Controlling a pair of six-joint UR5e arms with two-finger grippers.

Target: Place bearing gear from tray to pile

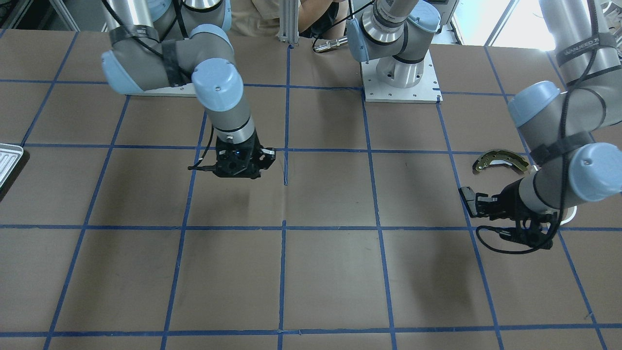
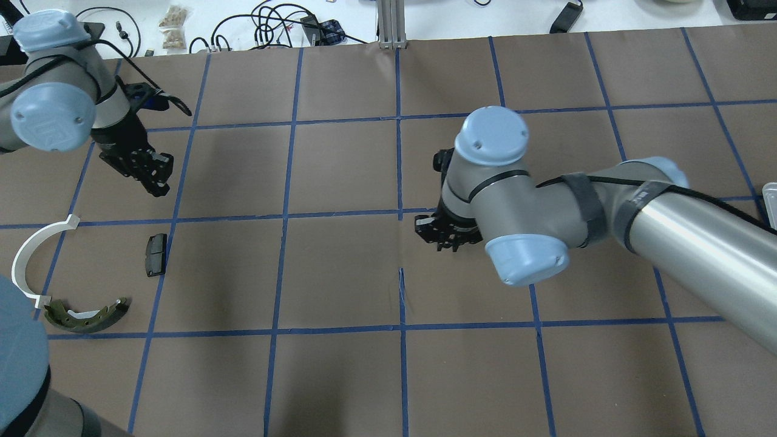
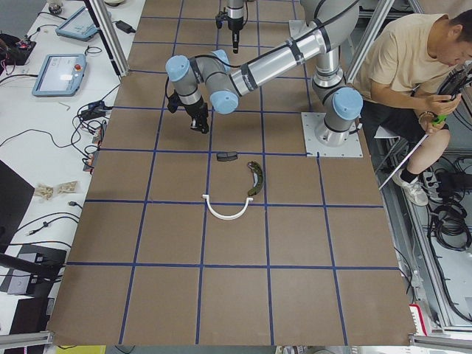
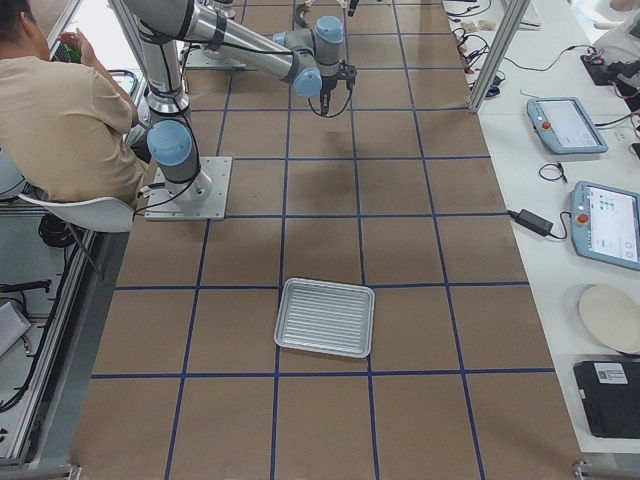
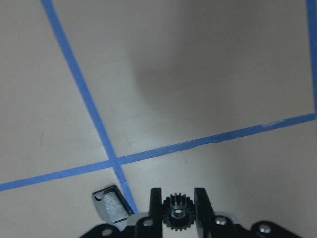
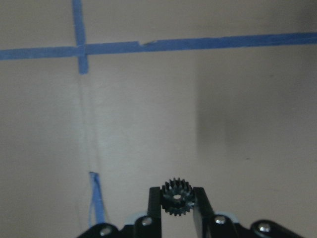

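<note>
My left gripper (image 2: pixel 153 174) is shut on a small black toothed bearing gear (image 5: pixel 177 213) and hangs above the table just beyond the pile. The pile holds a dark brake pad (image 2: pixel 156 255), a white plastic arc (image 2: pixel 33 255) and an olive-and-silver brake shoe (image 2: pixel 88 312). The pad's corner (image 5: pixel 111 206) shows in the left wrist view. My right gripper (image 2: pixel 440 233) is shut on a second black gear (image 6: pixel 177 197) above the table's middle. The silvery ribbed tray (image 4: pixel 324 317) lies far toward my right; no part shows in it.
Blue tape lines (image 2: pixel 400 212) grid the brown table. The arm bases (image 1: pixel 401 82) stand at the table's robot side. A seated person (image 4: pixel 60 110) is beside the bases. Cables and tablets (image 4: pixel 610 220) lie on the white bench beyond the table.
</note>
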